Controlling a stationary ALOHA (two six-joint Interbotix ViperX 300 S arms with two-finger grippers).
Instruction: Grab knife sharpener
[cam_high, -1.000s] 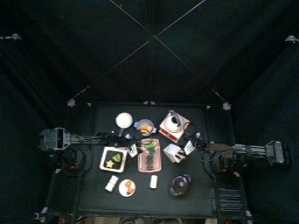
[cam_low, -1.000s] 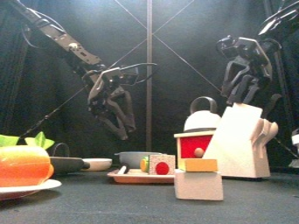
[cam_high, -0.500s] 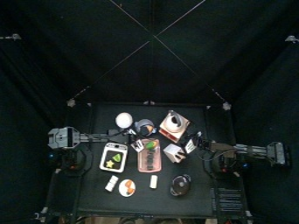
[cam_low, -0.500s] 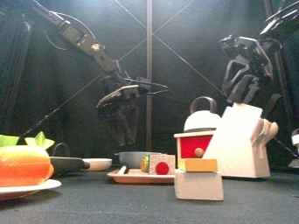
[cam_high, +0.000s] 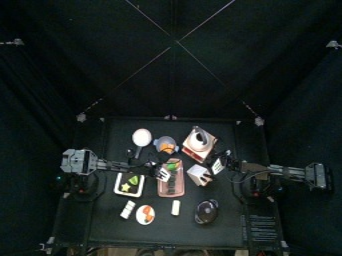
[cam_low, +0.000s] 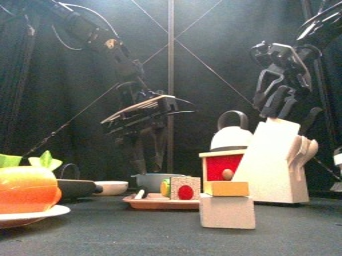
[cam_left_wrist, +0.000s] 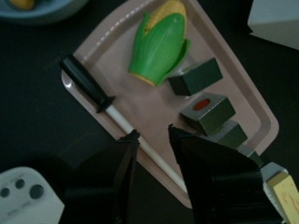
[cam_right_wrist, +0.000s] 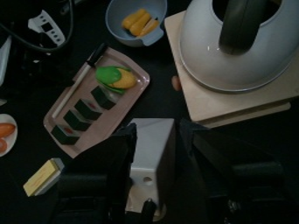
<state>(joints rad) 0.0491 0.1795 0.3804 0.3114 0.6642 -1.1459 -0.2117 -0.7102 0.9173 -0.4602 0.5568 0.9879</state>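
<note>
The knife sharpener (cam_left_wrist: 211, 112) is a white rod with a black handle. It lies on a pink tray (cam_left_wrist: 111, 39) beside a corn cob (cam_left_wrist: 158, 42) and dark sushi rolls. It also shows in the right wrist view (cam_right_wrist: 82, 115). My left gripper (cam_left_wrist: 158, 153) is open and empty, hovering over the tray with the sharpener just ahead of one jaw. In the top view it (cam_high: 144, 166) is at the tray's left side. My right gripper (cam_right_wrist: 163, 171) is open and empty above the white knife block (cam_right_wrist: 152, 153).
A kettle (cam_right_wrist: 239, 39) stands on a wooden board at the back right. A bowl (cam_right_wrist: 140, 19) with yellow food is behind the tray. A plate with an orange (cam_low: 27, 190) is at the front left. A beige block (cam_low: 227, 208) stands at the front.
My left arm has reached in from the left and swung its gripper over the pink tray, turning the wrist towards level. The right arm has not moved.
</note>
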